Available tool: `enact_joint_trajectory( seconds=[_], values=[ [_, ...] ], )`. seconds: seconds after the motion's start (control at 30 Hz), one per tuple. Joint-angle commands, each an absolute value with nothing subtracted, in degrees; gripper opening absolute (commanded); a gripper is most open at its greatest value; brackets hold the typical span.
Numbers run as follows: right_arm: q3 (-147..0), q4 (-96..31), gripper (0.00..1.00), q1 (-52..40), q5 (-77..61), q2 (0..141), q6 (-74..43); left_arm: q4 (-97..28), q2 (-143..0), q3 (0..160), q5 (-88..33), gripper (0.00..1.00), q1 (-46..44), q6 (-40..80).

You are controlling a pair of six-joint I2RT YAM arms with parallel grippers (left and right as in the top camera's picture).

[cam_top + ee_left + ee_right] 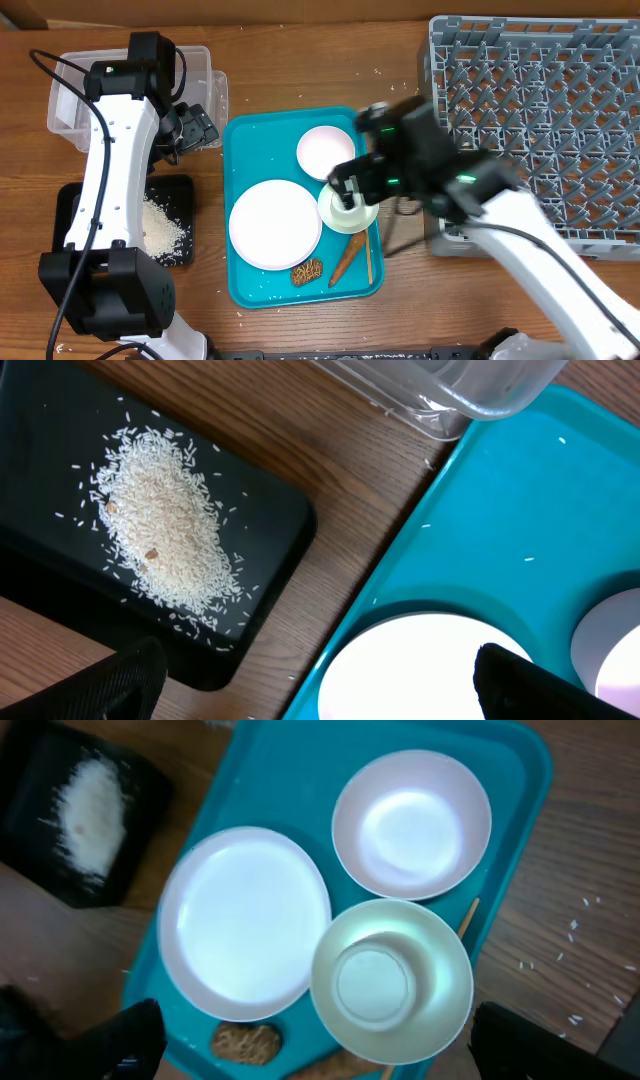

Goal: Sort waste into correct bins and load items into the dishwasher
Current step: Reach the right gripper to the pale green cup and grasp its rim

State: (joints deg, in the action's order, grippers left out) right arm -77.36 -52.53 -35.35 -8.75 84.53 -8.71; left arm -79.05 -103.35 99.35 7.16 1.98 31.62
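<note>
**A:** Where's the cup [372, 985]?

**B:** Nested in the bowl [445, 970] on the teal tray [290, 790], straight under the right fingers [125, 1040], which are spread wide and empty. It's round, so there's no axis to match.

**A:** Left fingers [110, 685]?

**B:** Also apart and empty, farther off, near the rice [160, 520] and bare bench [330, 470]. The plate [245, 925] crowds the bowl. The rack [540, 100] is just to the right.

overhead straight down on whole table [300, 60], left wrist close over black tray [275, 535] and teal tray [500, 510] edge, right wrist higher (all share the plate [245, 925])
</note>
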Motion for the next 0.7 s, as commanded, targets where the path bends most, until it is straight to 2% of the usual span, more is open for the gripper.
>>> enact_joint_trajectory(
  seconds=[0.0, 0.37, 0.67],
  values=[
    [-78.83, -52.86, 1.0, -36.97, -0.05, 90.02, -7.46, -79.02, -103.07, 99.0, 7.9, 1.0, 1.87, 32.6],
    [-78.67, -53.69, 1.0, -36.97, -16.19, 96.6, -7.42, -79.02, -103.07, 99.0, 7.9, 1.0, 1.87, 32.6],
    [-77.45, -56.16, 1.0, -37.01, -7.2, 101.43, -7.27, -79.02, -103.07, 99.0, 7.9, 1.0, 1.87, 32.6]
  ],
)
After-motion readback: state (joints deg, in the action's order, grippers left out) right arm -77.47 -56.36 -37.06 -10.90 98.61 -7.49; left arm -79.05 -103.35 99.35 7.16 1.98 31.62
